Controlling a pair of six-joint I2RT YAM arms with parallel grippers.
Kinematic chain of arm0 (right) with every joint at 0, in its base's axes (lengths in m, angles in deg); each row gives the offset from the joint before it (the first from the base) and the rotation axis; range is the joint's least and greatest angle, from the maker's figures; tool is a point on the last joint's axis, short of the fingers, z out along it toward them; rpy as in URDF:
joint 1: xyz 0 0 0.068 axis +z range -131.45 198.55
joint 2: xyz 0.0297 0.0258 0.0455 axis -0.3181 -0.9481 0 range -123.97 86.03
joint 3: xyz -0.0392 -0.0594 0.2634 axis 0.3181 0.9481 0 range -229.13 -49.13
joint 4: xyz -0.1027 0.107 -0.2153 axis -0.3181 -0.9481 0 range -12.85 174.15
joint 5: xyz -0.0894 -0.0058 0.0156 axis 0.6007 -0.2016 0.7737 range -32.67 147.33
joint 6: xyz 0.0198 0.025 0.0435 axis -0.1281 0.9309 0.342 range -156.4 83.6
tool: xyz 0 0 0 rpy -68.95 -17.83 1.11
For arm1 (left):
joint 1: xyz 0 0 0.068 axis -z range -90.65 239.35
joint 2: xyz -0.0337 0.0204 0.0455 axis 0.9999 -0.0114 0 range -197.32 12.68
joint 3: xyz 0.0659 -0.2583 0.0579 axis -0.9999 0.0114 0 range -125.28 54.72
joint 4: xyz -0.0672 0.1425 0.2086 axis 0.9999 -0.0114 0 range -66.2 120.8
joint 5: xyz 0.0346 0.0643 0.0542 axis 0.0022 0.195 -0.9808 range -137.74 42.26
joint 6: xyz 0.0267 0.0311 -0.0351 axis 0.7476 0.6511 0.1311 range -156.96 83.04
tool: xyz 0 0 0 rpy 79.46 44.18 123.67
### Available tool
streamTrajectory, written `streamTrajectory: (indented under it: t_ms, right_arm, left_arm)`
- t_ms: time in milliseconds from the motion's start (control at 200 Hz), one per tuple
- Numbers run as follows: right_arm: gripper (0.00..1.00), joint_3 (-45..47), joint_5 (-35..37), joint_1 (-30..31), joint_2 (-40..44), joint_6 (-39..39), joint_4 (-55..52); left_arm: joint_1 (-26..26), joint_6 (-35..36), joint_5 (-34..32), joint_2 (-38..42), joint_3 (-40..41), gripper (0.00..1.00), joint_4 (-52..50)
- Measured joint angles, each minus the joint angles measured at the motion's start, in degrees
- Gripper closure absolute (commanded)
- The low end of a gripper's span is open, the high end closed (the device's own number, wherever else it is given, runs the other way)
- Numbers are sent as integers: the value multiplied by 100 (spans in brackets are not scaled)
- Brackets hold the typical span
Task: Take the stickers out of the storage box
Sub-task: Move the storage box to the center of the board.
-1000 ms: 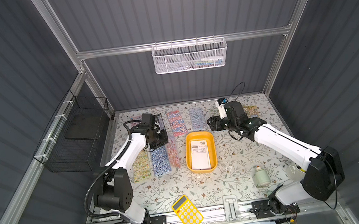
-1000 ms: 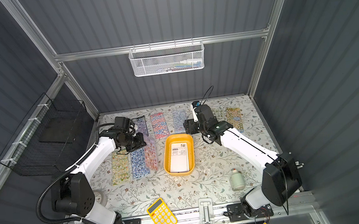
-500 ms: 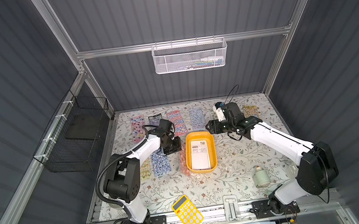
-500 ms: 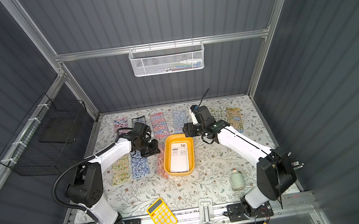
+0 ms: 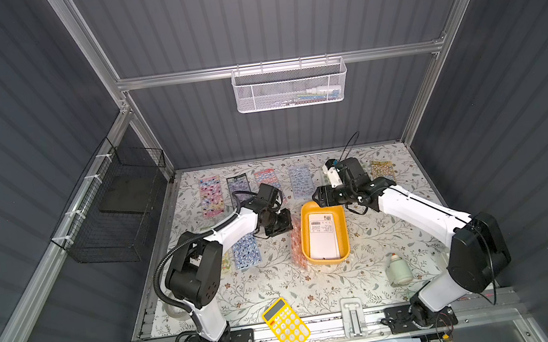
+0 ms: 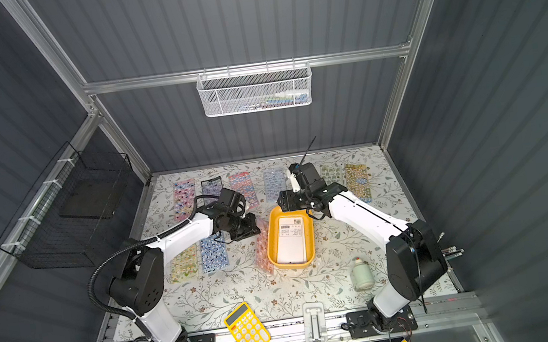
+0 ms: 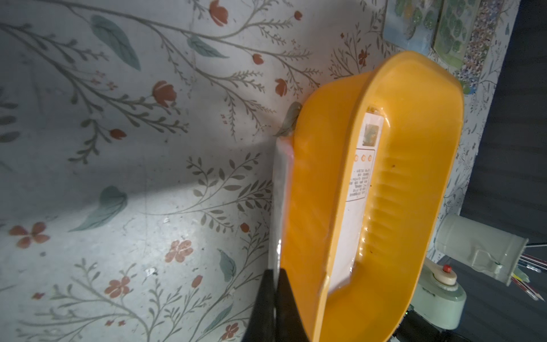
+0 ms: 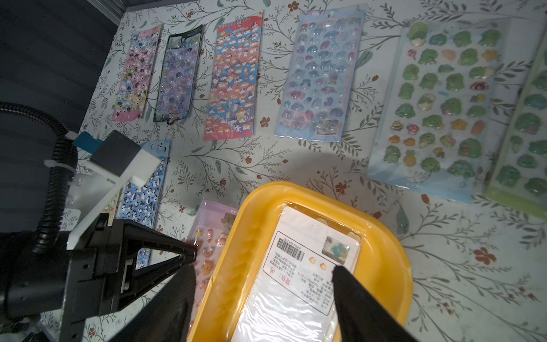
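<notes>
Mustard-yellow plastic marks your storage box (image 5: 344, 237), which sits flat near the middle of the floral tablecloth (image 5: 279, 285). One white-backed sheet (image 5: 323, 240) lies inside it, printed side down, with its barcode label facing up.

Most of your stickers (image 8: 233, 77) are outside the box. Four sheets lie side by side along the far edge of the cloth, and two green frog sheets (image 6: 357, 183) lie at the far right. A blue penguin sheet (image 5: 247, 253) lies beside your left arm. A pink sheet (image 8: 207, 257) is held up against the box's left wall, touching it along one long edge.

Your left gripper (image 7: 276, 274) has its fingers pressed together at the far end of that pink sheet. The sheet's edge runs right up to the seam between the tips, and it is pinched there.

Your right gripper (image 8: 263, 268) hangs over the box's far end with its fingers wide apart. Both fingers are high above it, to the right of the pink sheet. The left wall stands to the left of them, ungripped.

You also have a yellow calculator (image 5: 286, 325) at the near edge and a white bottle (image 5: 398, 268) by the right arm's base, both well apart from the box.
</notes>
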Motion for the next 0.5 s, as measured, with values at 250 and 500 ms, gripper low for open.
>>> streamTrajectory:
  t_ms: [250, 500]
  right_arm:
    - [10, 0, 15, -11, 0, 20, -44]
    - [1, 0, 68, -20, 0, 70, -44]
  left_arm:
    - [-535, 24, -293, 0, 96, 100, -42]
    - [-949, 20, -527, -26, 251, 98, 33]
